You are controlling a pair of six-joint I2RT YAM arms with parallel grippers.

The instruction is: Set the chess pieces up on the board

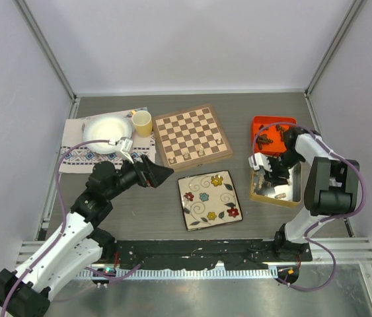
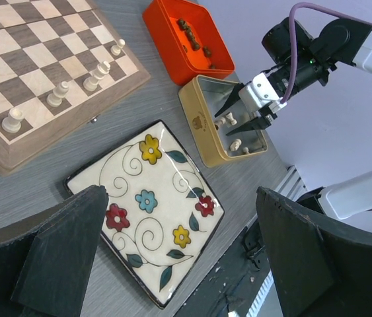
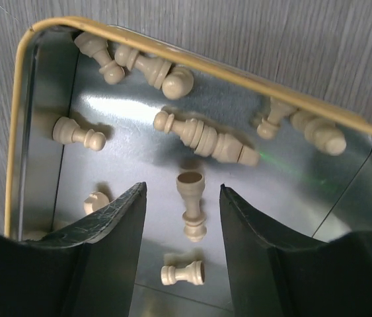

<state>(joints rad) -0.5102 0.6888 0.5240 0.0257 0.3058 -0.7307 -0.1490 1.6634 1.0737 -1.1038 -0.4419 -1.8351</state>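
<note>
The chessboard [image 1: 189, 134] lies at the table's middle back with several pale pieces [image 2: 58, 94] standing along its near edge. My right gripper [image 3: 182, 198] is open inside the gold-rimmed metal tin [image 1: 296, 191], its jaws either side of a pale piece [image 3: 193, 203] lying on the tin floor. Several more pale pieces [image 3: 202, 138] lie around it. Dark pieces [image 2: 195, 38] lie in the orange tin [image 1: 269, 132]. My left gripper [image 1: 162, 174] is open and empty above the table, to the left of the floral plate [image 1: 209, 199].
A white bowl [image 1: 107, 128] on a patterned cloth and a yellow cup [image 1: 142, 123] stand at the back left. The floral plate [image 2: 151, 210] lies in front of the board. The two tins sit one behind the other at the right.
</note>
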